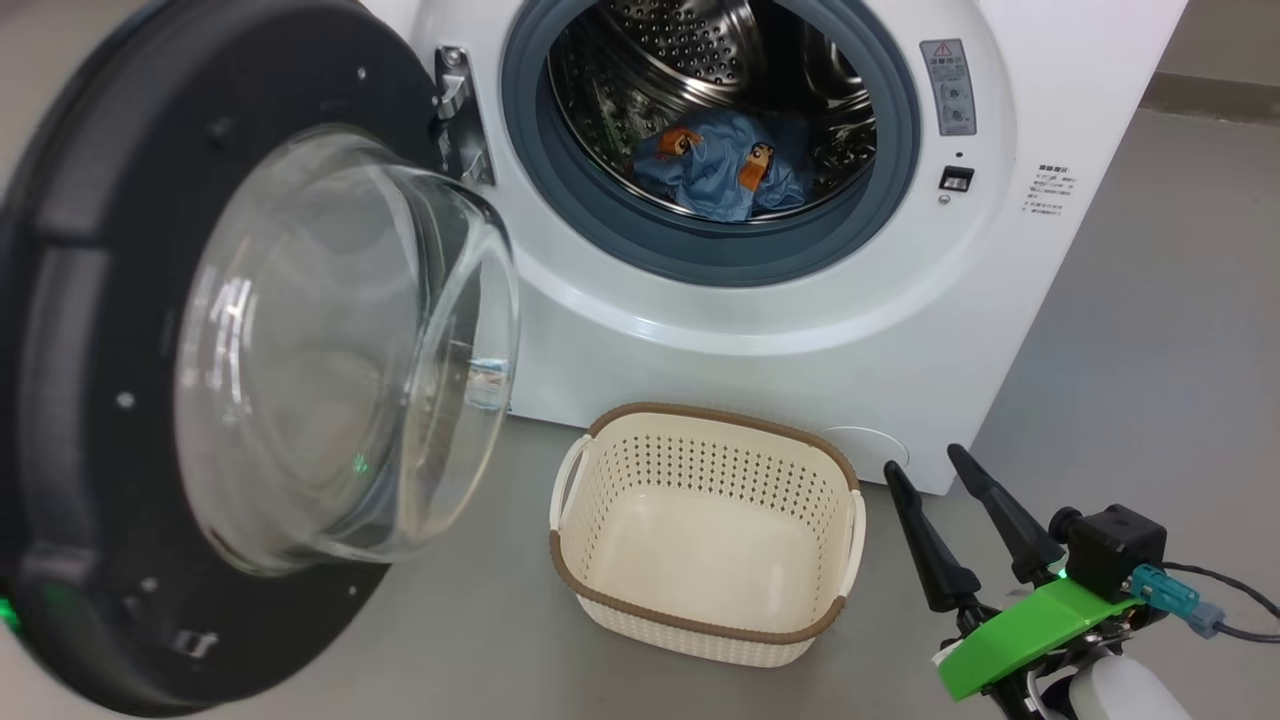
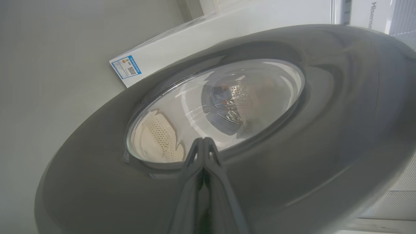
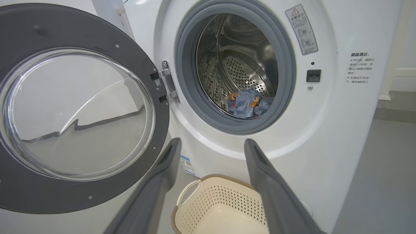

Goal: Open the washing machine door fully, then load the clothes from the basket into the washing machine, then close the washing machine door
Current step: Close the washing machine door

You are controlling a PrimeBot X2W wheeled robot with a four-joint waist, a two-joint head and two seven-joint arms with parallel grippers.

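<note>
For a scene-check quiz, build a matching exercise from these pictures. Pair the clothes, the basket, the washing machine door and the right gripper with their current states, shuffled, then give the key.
Things:
1. clothes
2. basket
3. washing machine door
4. right gripper

States:
A. empty
B. swung open
C. lying in the drum
D. fingers spread, holding nothing

Pairs: 1-C; 2-A; 3-B; 4-D
</note>
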